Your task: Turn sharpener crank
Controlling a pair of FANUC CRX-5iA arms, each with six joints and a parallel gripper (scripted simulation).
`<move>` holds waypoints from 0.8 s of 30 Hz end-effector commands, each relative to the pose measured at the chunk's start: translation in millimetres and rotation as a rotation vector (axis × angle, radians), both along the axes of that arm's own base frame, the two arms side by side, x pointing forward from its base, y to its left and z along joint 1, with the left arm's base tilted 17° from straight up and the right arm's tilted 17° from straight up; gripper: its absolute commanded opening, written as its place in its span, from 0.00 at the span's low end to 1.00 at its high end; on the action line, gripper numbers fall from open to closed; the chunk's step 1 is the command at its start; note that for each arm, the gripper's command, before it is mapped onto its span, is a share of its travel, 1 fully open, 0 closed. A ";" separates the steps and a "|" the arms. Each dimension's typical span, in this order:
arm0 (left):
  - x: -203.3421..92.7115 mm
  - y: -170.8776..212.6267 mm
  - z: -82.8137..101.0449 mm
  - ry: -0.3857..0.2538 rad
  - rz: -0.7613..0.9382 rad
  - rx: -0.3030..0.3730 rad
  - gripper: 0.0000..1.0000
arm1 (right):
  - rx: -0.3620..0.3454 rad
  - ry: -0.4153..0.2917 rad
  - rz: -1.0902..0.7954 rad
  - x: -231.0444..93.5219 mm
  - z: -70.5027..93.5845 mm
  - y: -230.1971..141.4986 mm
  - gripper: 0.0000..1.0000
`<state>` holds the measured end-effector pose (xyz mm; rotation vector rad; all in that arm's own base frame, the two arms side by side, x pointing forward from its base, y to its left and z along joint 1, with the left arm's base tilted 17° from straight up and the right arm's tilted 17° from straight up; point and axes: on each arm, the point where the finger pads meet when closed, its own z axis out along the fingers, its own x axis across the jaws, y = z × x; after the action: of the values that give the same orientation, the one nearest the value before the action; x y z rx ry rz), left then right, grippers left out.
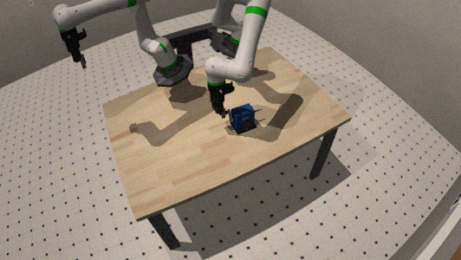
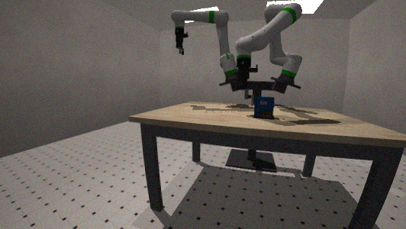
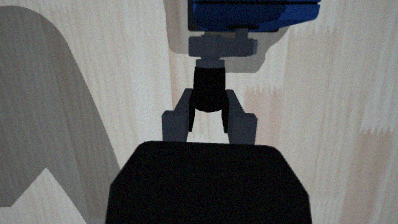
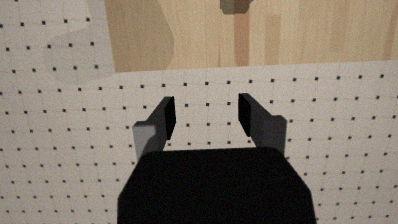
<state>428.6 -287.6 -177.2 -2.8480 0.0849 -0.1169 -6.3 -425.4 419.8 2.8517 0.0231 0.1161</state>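
Gripping the crank's black knob (image 3: 209, 89), left gripper (image 1: 224, 114) (image 2: 249, 100) (image 3: 209, 112) partly open, beside the blue sharpener (image 1: 243, 118) (image 2: 264, 107) (image 3: 255, 15), right gripper (image 1: 83, 63) (image 2: 181, 51) (image 4: 207, 116) (wide open) empty.

From here, the blue sharpener (image 1: 243, 118) (image 2: 264, 107) (image 3: 255, 14) blocks the crank side's inward path; open air surrounds the right gripper (image 1: 83, 62) (image 2: 181, 50) (image 4: 206, 108).

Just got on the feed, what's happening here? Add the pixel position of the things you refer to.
The left gripper (image 1: 223, 114) (image 3: 208, 102) is shut on the crank's black knob (image 3: 209, 87), beside the blue sharpener (image 1: 243, 118) (image 2: 264, 107) (image 3: 255, 15) on the table (image 1: 182, 173) (image 2: 214, 118). The right gripper (image 1: 83, 63) (image 2: 181, 51) (image 4: 206, 108) hangs open and empty, off past the table's edge. How far the crank (image 3: 222, 46) has turned in all, I can't tell from these views.
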 end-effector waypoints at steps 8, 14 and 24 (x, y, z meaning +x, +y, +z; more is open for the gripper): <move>0.6 -0.9 0.8 -0.001 0.000 -0.002 0.00 | -0.002 0.000 0.000 -0.3 1.0 0.0 1.00; 0.6 -0.9 0.8 -0.001 0.000 -0.002 0.97 | -0.002 0.000 0.000 -0.3 1.0 0.0 1.00; 0.6 -0.9 0.8 -0.001 0.000 -0.002 0.97 | -0.002 0.000 0.000 -0.3 1.0 0.0 1.00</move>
<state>428.9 -287.7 -177.1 -2.8482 0.0848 -0.1177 -6.3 -425.4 419.8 2.8517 0.0231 0.1161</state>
